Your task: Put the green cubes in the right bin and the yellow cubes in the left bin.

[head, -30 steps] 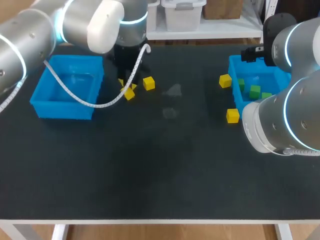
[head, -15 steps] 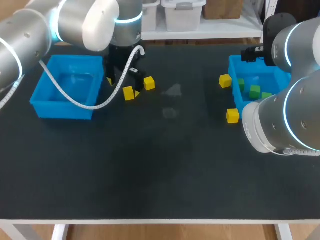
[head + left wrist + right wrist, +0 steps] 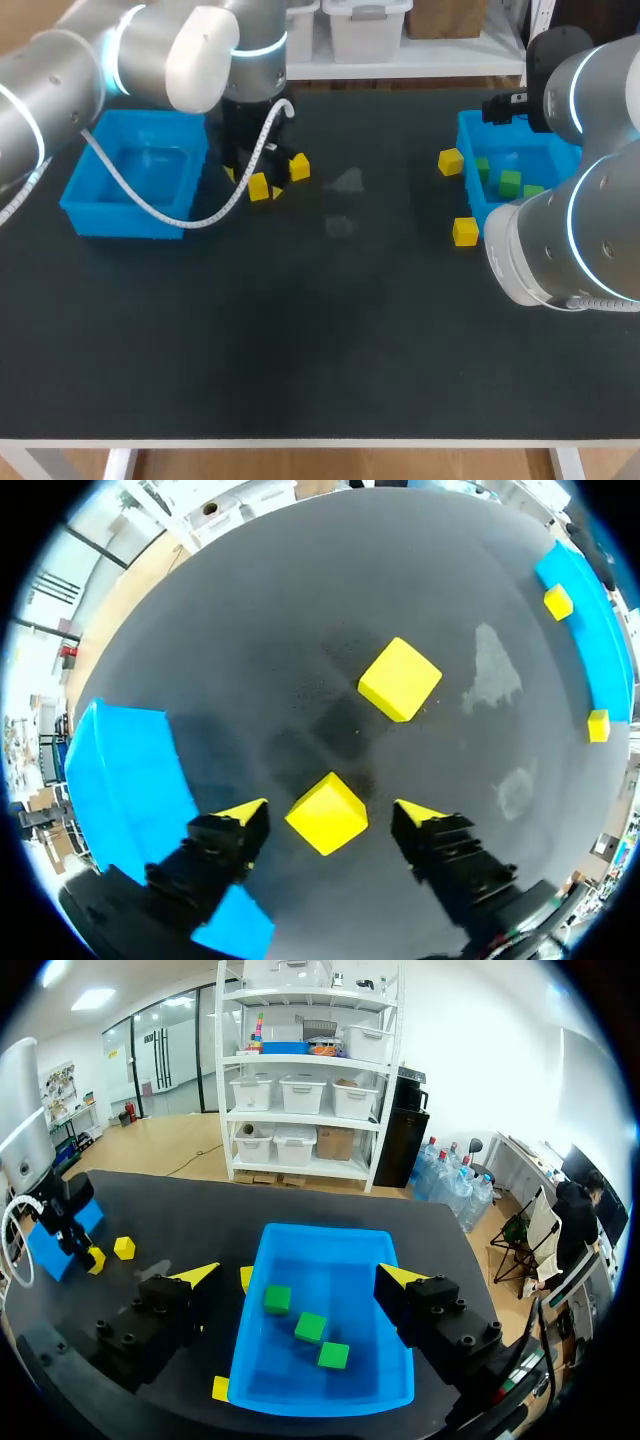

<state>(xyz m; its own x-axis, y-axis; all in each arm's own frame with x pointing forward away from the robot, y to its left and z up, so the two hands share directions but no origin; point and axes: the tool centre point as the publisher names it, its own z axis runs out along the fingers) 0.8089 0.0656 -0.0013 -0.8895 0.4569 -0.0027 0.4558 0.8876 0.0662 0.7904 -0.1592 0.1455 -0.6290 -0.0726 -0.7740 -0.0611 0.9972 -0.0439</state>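
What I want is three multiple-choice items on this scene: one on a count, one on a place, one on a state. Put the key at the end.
1. How many green cubes lie in the right bin?
A. one
B. three
C. five

2. Where is the yellow cube nearest the left hand?
A. on the table, between its fingers
B. inside the right bin
C. stacked on another cube

3. What state is the right hand in?
A. open and empty
B. shut on a yellow cube
C. shut on a green cube

Key:
1 B, three green cubes show on the bin's floor.
2 A, the cube sits between the yellow tips with gaps on both sides.
3 A, its fingers stand wide apart over the bin, gripping nothing.
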